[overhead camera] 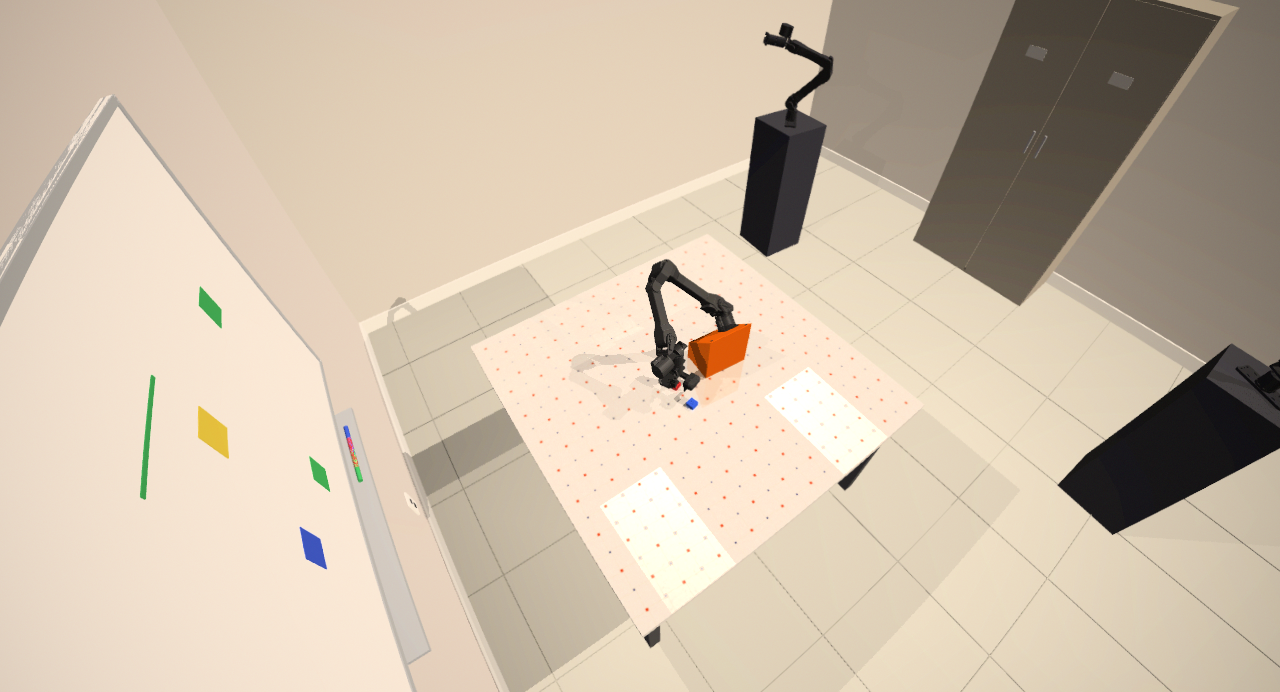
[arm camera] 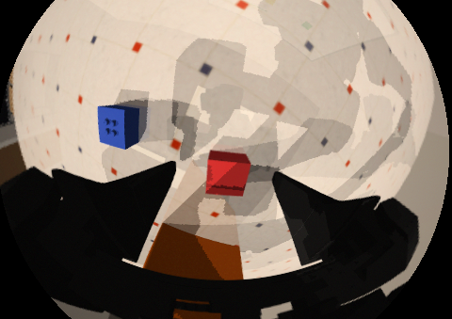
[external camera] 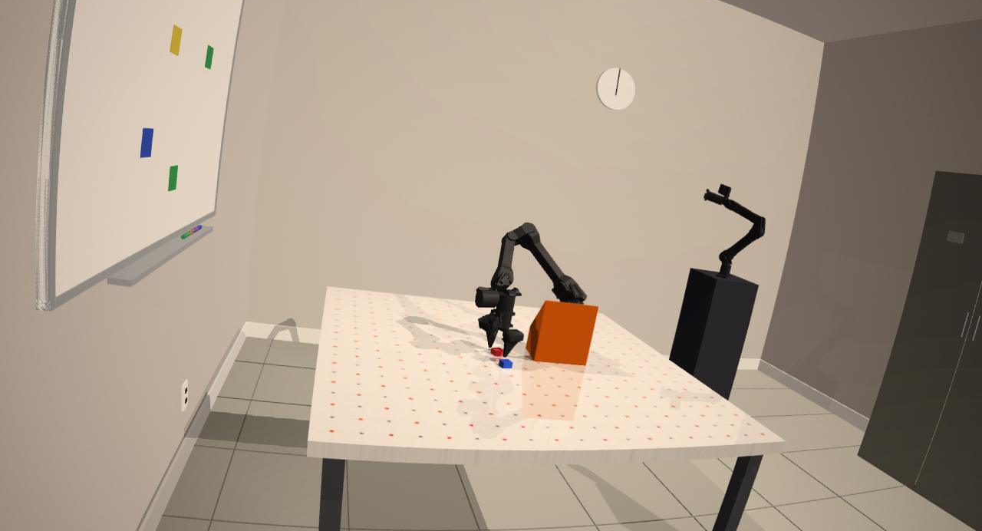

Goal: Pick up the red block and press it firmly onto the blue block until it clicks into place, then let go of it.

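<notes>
Tool [overhead camera: 682, 385] [external camera: 498, 351] [arm camera: 226, 171] fingers stand wide open, pointing down just above the desk [overhead camera: 554, 401] [external camera: 412, 418] [arm camera: 155, 8], with nothing gripped. Between the fingertips in the wrist view, the red block [overhead camera: 677, 385] [external camera: 496, 351] [arm camera: 227, 174] sits on the desk. Near it, apart, rests the blue block [overhead camera: 691, 403] [external camera: 505, 364] [arm camera: 113, 127], studs showing, outside the open fingers.

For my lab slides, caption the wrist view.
Open gripper above the red block, blue block off to one side.
</notes>
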Robot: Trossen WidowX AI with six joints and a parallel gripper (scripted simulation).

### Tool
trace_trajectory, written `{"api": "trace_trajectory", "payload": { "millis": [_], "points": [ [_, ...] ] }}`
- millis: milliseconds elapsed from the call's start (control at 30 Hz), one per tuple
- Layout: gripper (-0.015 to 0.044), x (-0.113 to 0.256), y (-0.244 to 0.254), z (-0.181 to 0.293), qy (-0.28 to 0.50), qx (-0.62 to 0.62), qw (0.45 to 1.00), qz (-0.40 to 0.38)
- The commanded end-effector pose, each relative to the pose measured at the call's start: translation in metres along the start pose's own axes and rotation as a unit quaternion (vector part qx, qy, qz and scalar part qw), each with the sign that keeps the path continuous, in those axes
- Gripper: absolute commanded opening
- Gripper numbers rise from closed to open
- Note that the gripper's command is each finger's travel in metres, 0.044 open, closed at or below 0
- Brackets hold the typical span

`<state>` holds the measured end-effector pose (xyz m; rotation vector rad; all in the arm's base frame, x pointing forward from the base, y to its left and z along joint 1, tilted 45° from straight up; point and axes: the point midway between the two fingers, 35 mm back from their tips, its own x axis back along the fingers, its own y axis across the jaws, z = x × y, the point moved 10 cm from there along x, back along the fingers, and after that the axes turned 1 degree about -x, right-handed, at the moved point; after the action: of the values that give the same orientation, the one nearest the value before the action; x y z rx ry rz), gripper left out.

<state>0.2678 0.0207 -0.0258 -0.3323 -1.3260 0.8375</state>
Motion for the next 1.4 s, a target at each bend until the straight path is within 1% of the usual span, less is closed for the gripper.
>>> {"api": "trace_trajectory", "payload": {
  "millis": [0, 367, 667, 733, 767, 1367],
  "points": [
    [0.0414, -0.002, 0.001, 0.001, 0.0, 0.005, 1.0, 0.003],
    [0.0125, -0.002, 0.001, 0.001, 0.0, 0.005, 1.0, 0.003],
    [0.0065, -0.002, 0.001, 0.001, 0.0, 0.005, 1.0, 0.003],
    [0.0012, -0.001, 0.001, 0.001, -0.001, 0.005, 1.0, 0.003],
    [0.0, 0.001, 0.001, 0.0, -0.001, 0.005, 1.0, 0.002],
    [0.0, 0.079, 0.002, 0.0, -0.004, 0.006, 1.0, -0.003]
  ]
}}
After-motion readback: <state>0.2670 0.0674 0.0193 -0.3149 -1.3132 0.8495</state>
